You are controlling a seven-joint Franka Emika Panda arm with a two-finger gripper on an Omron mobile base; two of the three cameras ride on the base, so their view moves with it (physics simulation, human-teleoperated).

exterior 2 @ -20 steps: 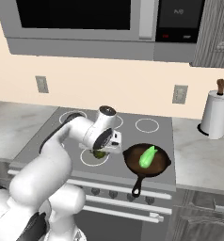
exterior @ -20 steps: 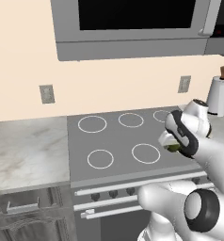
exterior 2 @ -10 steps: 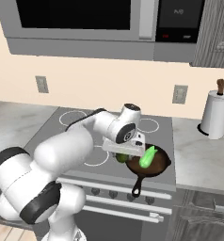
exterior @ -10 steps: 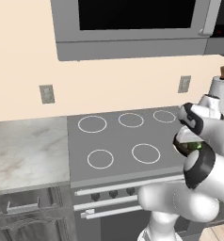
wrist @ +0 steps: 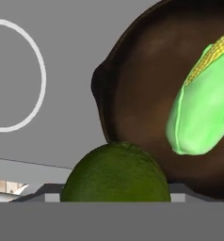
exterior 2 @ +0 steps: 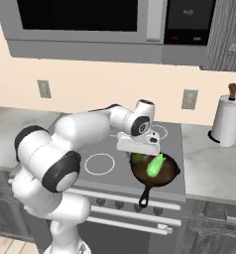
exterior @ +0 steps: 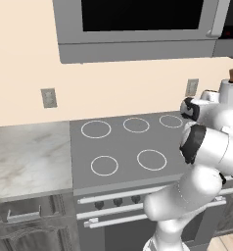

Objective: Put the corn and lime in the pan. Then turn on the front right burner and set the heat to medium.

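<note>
The pan, a dark skillet with a long black handle, sits on the stove's front right burner. The light-green corn lies inside it, right of centre. My gripper hangs over the pan's left rim, shut on the dark green lime. In the hand view the lime sits low between my fingers, just over the rim of the pan, with the corn further in. In the left base view my own arm hides the pan and the gripper.
The grey stovetop has several white burner rings, with knobs along its front panel. A paper towel roll stands on the counter at the right. A microwave hangs above the stove, and marble counter lies to the left.
My gripper has carried the lime to the right, from over the front middle burner to above the pan's left rim. The corn and the pan have not moved.
</note>
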